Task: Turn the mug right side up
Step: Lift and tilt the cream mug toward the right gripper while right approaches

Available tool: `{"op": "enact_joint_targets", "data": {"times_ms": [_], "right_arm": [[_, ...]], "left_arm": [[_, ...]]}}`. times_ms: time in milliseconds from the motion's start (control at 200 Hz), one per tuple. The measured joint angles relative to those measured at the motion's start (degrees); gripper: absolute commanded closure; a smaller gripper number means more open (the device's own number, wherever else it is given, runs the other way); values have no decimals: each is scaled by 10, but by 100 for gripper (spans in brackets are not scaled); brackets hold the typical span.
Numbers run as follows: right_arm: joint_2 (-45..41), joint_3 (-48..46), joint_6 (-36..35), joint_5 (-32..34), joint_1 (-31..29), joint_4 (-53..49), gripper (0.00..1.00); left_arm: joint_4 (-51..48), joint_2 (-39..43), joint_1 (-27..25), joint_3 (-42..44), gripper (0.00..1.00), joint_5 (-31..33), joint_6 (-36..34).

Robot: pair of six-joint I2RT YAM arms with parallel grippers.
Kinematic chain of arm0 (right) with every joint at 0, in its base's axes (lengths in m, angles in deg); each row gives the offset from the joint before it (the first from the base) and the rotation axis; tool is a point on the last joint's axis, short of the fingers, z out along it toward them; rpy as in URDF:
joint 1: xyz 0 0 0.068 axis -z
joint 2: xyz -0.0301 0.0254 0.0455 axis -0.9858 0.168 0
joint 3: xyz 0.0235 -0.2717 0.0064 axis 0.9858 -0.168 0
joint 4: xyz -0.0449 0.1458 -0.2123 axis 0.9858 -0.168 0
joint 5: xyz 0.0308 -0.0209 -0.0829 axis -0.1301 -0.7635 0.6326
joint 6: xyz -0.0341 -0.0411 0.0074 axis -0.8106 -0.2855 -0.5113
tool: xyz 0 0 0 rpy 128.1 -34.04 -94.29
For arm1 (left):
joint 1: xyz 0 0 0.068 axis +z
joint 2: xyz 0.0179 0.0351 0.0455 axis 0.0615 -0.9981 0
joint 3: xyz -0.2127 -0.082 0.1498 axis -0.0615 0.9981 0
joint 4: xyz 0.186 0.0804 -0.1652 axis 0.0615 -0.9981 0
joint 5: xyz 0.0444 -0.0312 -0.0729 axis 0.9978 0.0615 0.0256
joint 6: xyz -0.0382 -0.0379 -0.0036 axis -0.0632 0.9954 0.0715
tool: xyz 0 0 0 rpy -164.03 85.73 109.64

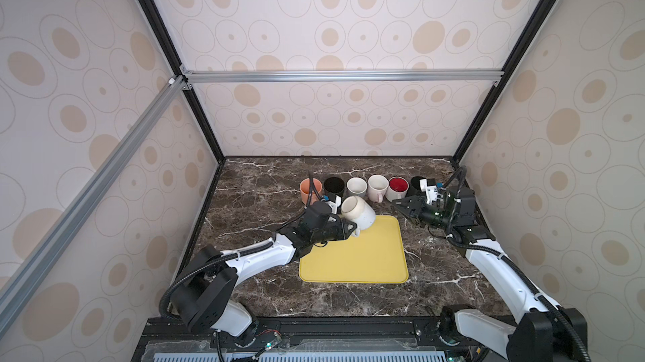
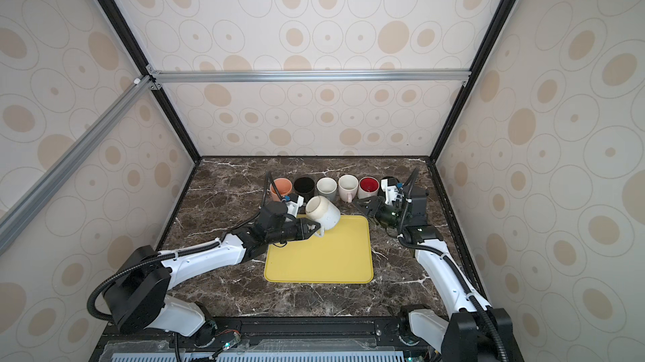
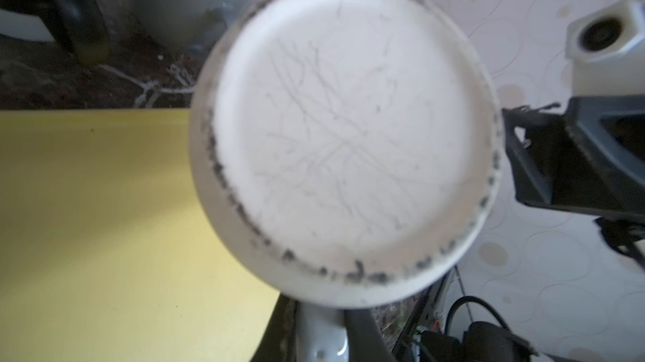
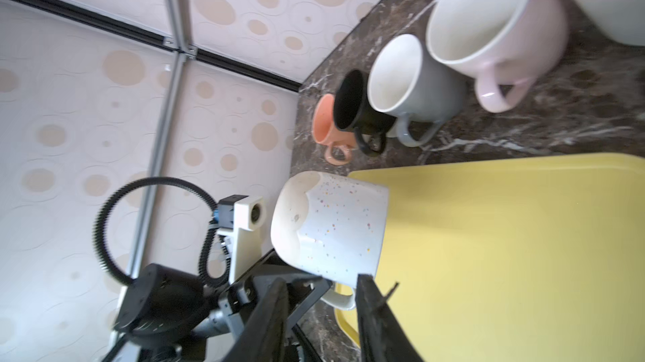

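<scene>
Mug: the speckled cream ceramic mug (image 1: 359, 215) hangs tilted, nearly on its side, over the 12 o'clock edge of the flat yellow plastic tray (image 1: 352, 262). Its flat base looks toward 10 o'clock and upward, its mouth toward 4 o'clock. Whether the lower rim touches the tray, I cannot tell.
Left pincer: the left pincer (image 1: 353, 230) is clenched on the mug's loop handle (image 4: 340, 299), at the 6 o'clock side of the body, and it carries the mug.
Right pincer: the right pincer (image 1: 401, 207) hangs at 3 o'clock of the mug, well apart, with jaws parted and nothing between them.
Surroundings: a row of upright mugs (image 1: 356, 187) stands at 12 o'clock on the dark marble worktop (image 1: 258, 185), near behind the mug.
Weight: I judge it rather heavy for a one-sided hold. The body hangs beside the handle, so it will want to swing about the grip.
Stiffness: rigid, with no give, so the jaws cannot sink in.
Surface: glazed and smooth, probably slippery. The ring around the base looks rough and unglazed.
Fragility: brittle. A drop on the marble or a knock against the row may chip it.
Where to hold: the handle is the good place, taken close to the wall, because it stops the mug from turning in the jaws. The rim wall is a second choice.
Stage: about halfway, by my judgement, as the mouth is not yet up.
</scene>
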Motion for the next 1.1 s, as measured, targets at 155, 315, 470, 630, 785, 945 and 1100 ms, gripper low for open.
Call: {"op": "enact_joint_targets", "data": {"times_ms": [155, 315, 470, 630, 785, 945, 1100], "right_arm": [[-30, 16, 34, -28, -12, 37, 60], [-38, 74, 36, -28, -63, 35, 60], [-49, 125, 29, 9, -123, -2, 61], [-60, 150, 9, 69, -195, -29, 63], [-36, 172, -16, 120, -258, -49, 63], [2, 193, -40, 160, -303, -63, 62], [21, 201, -48, 177, -316, -65, 61]], "left_arm": [[79, 33, 22, 9, 100, -7, 45], [135, 37, 35, 0, 100, -18, 68], [181, 37, 49, 0, 100, -39, 98], [238, 37, 74, 0, 100, -52, 136], [294, 37, 92, 0, 100, -58, 176], [347, 37, 102, 5, 100, -66, 206], [396, 37, 109, 24, 100, -69, 235]]}}
